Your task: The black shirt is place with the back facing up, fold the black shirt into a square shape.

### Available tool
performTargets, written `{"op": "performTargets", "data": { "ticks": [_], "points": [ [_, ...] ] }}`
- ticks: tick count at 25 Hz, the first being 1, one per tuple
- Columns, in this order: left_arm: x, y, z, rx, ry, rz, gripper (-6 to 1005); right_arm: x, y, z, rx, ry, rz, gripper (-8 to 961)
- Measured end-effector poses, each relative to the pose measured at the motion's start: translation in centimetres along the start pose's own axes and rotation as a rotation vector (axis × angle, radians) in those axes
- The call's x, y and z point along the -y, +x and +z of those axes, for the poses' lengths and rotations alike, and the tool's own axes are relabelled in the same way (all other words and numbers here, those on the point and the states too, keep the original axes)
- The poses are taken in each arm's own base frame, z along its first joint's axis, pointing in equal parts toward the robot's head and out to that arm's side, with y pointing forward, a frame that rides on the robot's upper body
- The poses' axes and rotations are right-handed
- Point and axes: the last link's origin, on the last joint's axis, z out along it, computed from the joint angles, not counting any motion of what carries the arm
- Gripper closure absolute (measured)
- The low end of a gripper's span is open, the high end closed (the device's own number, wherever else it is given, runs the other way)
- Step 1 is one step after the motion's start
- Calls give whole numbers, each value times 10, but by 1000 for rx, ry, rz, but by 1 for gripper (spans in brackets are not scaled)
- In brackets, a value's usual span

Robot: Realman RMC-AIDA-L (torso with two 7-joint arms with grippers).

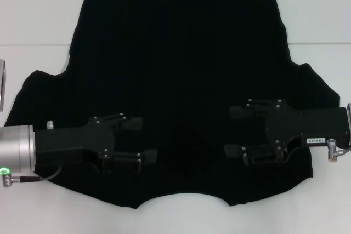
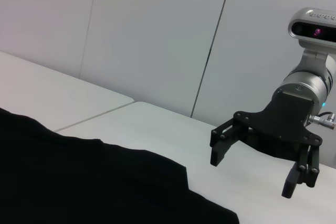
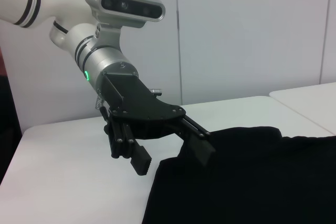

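The black shirt [image 1: 181,80] lies spread flat on the white desk [image 1: 38,15], filling the middle of the head view, sleeves out at 9 and 3 o'clock and the curved neckline nearest the robot at 6 o'clock. No fold shows anywhere, so by my reading the job has hardly begun: every fold is left to do.

Left tool [image 1: 134,140] hovers over the cloth at about 7 o'clock, fingers spread, pointing in toward the shirt's middle. The right wrist view shows it plainly open above the sleeve edge, no cloth between the fingers.

Right tool [image 1: 245,132] sits opposite at about 4 o'clock, also over the fabric and facing inward, fingers spread and holding nothing. From the left wrist view it hangs clear above the desk, with daylight under the fingertips.

So both arms are poised above the shoulder end, mirror-fashion, neither one gripping. What I would expect is a descent to pinch the cloth on each side. Whether either tool touches the fabric right now, the head view cannot settle; black on black hides it.
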Motion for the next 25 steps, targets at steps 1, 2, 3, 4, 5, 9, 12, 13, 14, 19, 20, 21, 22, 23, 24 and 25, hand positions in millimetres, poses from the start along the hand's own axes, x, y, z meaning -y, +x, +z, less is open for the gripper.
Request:
{"op": "performTargets", "data": {
  "ticks": [1,2,3,4,5,9,12,13,14,19,20,21,22,23,24,25],
  "points": [
    [0,0,0,0,0,0,65,0,0,0,0,-1,2,56],
    [0,0,0,0,-1,0,65,0,0,0,1,-1,3,56],
    [0,0,0,0,-1,0,65,0,0,0,1,-2,4,57],
    [0,0,0,0,-1,0,65,0,0,0,1,-2,4,57],
    [0,0,0,0,-1,0,65,0,0,0,1,-2,4,57],
    [0,0,0,0,0,0,65,0,0,0,-1,-2,4,57],
    [0,0,0,-1,0,-2,65,0,0,0,-3,-2,4,57],
    [0,-1,0,-1,0,-2,65,0,0,0,-3,-2,4,57],
    [0,-1,0,-1,0,-2,65,0,0,0,-3,-1,3,57],
    [2,2,-1,-54,38,-31,65,2,0,2,18,22,13,57],
    [3,3,-2,-70,49,-41,65,2,0,2,25,32,19,58],
    [4,5,-3,-84,59,-52,65,3,0,3,33,40,26,58],
    [7,7,-5,-107,76,-71,65,3,-1,3,41,48,34,58],
    [8,8,-6,-122,87,-85,65,4,-2,3,51,55,44,58],
    [10,10,-7,-141,101,-102,65,4,-3,3,62,62,56,58],
    [15,13,-11,-178,140,-141,65,6,-4,3,74,71,74,58]
  ]
}}
